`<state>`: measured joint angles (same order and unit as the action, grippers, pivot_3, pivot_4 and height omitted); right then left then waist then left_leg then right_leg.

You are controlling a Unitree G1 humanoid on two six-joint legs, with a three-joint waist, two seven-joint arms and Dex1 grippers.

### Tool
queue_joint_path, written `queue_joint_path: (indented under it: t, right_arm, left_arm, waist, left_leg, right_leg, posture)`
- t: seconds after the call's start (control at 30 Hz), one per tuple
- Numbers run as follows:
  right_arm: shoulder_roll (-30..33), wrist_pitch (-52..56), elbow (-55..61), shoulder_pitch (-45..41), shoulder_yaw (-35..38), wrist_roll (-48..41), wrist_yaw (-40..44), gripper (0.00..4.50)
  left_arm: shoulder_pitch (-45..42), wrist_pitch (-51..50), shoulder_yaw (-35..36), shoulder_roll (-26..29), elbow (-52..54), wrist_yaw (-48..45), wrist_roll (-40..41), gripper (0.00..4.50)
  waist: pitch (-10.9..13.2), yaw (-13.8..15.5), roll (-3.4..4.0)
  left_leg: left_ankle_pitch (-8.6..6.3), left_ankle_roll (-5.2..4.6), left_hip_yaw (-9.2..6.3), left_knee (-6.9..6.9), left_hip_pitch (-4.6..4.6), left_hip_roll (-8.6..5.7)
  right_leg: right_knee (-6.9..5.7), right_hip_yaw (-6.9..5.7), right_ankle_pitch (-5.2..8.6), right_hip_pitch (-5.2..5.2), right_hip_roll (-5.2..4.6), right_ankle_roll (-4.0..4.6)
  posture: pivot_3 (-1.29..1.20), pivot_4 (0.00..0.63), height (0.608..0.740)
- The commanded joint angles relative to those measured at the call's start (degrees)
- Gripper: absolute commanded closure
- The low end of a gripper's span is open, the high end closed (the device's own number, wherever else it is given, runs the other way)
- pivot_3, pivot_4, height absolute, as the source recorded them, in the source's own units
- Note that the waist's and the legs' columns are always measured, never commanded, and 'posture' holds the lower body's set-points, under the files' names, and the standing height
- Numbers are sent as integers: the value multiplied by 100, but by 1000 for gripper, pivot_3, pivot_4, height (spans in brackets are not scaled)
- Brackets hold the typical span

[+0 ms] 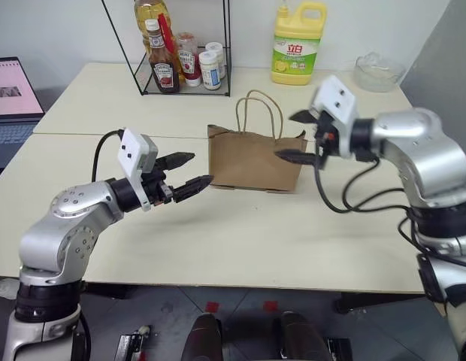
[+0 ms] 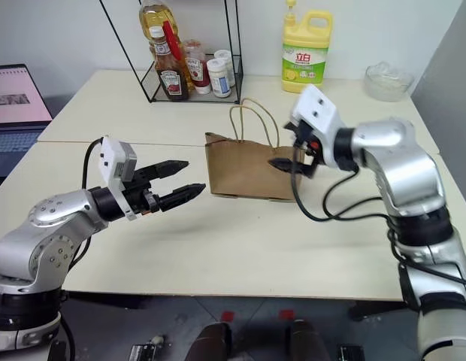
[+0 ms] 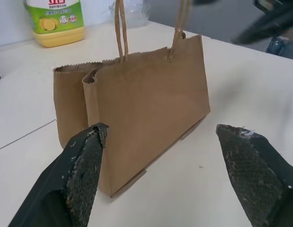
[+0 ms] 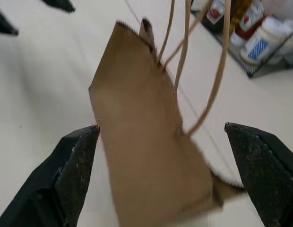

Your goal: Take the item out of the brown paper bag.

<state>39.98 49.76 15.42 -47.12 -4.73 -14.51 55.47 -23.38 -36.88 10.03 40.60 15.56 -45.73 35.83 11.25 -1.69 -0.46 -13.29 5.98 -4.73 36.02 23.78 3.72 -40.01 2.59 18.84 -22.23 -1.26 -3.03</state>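
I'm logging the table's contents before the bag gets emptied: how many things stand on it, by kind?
Paper bags: 1, the brown paper bag
Detergent jugs: 1, yellow
Wire racks: 1
Bottles and jars in the rack: at least 5, ketchup bottle among them
Glass bowls: 1
Laptops: 0
Total: at least 9

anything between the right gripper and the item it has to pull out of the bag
Yes: the brown paper bag itself. It stands upright with its walls hiding whatever is inside, so the item isn't visible. The open right gripper sits at the bag's end, and entry from above passes the handles.
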Motion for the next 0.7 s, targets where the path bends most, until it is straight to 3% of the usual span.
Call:
queue_joint_path:
  t: [0.03,0.2,0.4,0.57,0.7]
  right_arm:
    - [186,652,1095,587,743,-546,-204,0]
    - [-87,1557,2559,1892,1548,-1240,-828,0]
    - [-494,2111,3253,2290,1904,-1669,-1586,0]
    - [-524,2306,3459,2418,2099,-1965,-1923,0]
    - [-411,2400,3585,2577,2349,-2242,-2018,0]
  left_arm:
    - [-542,386,-53,-33,-425,5,-277,1175]
    - [-2041,1477,-484,-336,-2190,48,-1185,2657]
    - [-3872,3177,-968,-695,-5288,122,-2413,4476]
    - [-4917,4273,-1337,-939,-7442,-21,-3193,4476]
    - [-5304,4664,-1486,-1089,-8244,-725,-3469,4476]
  waist:
    - [0,-5,0]
    - [-3,18,-5]
    - [-4,-22,-6]
    - [-4,-23,-6]
    - [-3,-21,-6]
  left_leg:
    - [0,0,-3,0,0,1]
    - [1,0,-4,5,0,-1]
    - [1,0,-4,5,-1,-4]
    - [2,0,-4,2,2,-5]
    - [4,4,-4,0,8,-5]
  right_leg:
    - [0,-3,0,0,2,0]
    - [0,-6,0,5,3,-1]
    - [2,-3,-2,4,4,-4]
    - [6,-2,-2,2,5,-3]
    - [7,-5,-1,1,4,-3]
  posture:
    - [0,150,740]
    - [0,150,740]
    - [0,150,740]
    - [0,150,740]
    - [0,150,740]
